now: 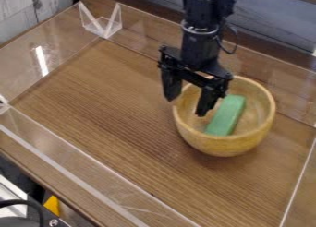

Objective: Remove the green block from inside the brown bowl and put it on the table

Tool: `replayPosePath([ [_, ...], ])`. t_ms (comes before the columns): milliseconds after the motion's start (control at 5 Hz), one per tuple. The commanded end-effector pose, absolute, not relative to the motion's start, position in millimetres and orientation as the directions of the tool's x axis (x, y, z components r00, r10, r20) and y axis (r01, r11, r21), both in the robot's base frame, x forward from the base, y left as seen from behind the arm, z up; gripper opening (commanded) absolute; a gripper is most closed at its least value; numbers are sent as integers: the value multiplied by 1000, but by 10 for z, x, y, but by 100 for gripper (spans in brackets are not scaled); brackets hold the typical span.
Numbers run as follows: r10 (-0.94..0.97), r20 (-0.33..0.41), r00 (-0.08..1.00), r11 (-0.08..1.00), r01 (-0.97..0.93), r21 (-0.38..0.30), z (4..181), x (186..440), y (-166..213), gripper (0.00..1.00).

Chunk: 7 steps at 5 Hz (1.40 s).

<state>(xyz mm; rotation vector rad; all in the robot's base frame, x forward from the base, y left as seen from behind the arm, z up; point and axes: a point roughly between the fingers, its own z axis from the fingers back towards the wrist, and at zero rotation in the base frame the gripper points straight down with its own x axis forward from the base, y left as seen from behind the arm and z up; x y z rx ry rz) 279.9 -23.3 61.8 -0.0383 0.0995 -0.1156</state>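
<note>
The brown bowl sits on the table at the right of the camera view. Inside it lies the green block, slanted across the bowl's middle. My gripper hangs open over the bowl's left rim, one finger outside the bowl to the left and the other finger inside it just left of the block. Nothing sits between the fingers except the rim.
Clear acrylic walls run around the table's edges. A small clear V-shaped stand is at the back left corner. Bare wood lies left of and in front of the bowl.
</note>
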Motion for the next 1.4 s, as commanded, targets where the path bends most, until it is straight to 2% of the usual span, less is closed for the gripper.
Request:
replayPosePath([
  [0, -167, -74, 983, 985, 164, -46, 645, 2791, -189, 100],
  [400, -81, -74, 994, 996, 77, -54, 603, 2784, -346, 100],
  [800, 14, -79, 997, 998, -19, -62, 539, 2797, -139, 100],
  [1200, 124, -93, 988, 989, -131, -70, 808, 2817, -97, 100],
])
